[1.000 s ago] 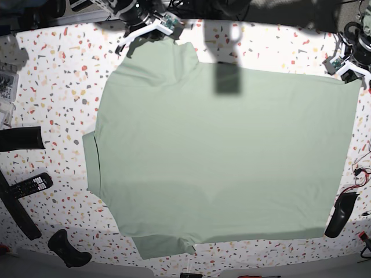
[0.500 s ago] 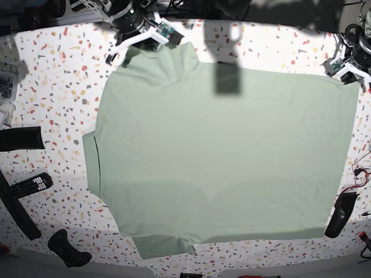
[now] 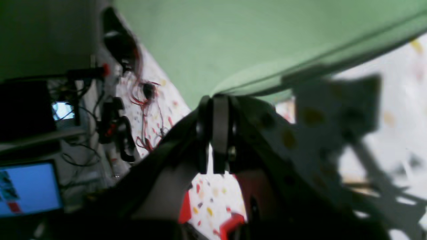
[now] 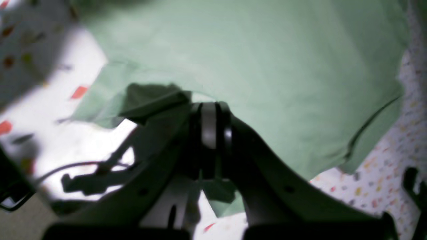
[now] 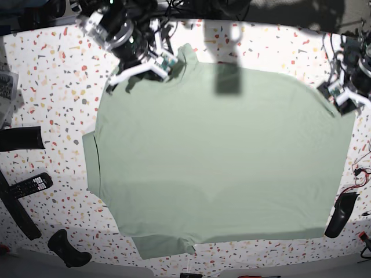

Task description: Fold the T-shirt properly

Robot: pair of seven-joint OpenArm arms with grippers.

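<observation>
The pale mint-green T-shirt [image 5: 220, 156] lies spread over most of the speckled table. My right gripper [image 5: 142, 72] is at its far left edge, shut on the cloth. In the right wrist view the gripper [image 4: 208, 111] pinches a bunched fold of the shirt [image 4: 267, 66]. My left gripper [image 5: 340, 97] is at the far right corner, shut on the hem. In the left wrist view the gripper [image 3: 215, 106] pinches the shirt's edge [image 3: 233, 40], which is lifted off the table. The collar, buttons and logo are hidden.
A remote control [image 5: 29, 185], a black bar [image 5: 20, 139] and a black controller [image 5: 66, 249] lie left of the shirt. A black object [image 5: 341, 214] and red wires [image 5: 362, 174] lie at the right. A dark shadow [image 5: 228, 78] falls on the shirt. A monitor [image 3: 30, 186] stands beyond the table.
Both grippers have moved toward the front of the table, each holding the shirt's far edge. The far left edge and the far right corner have been drawn inward with them.
</observation>
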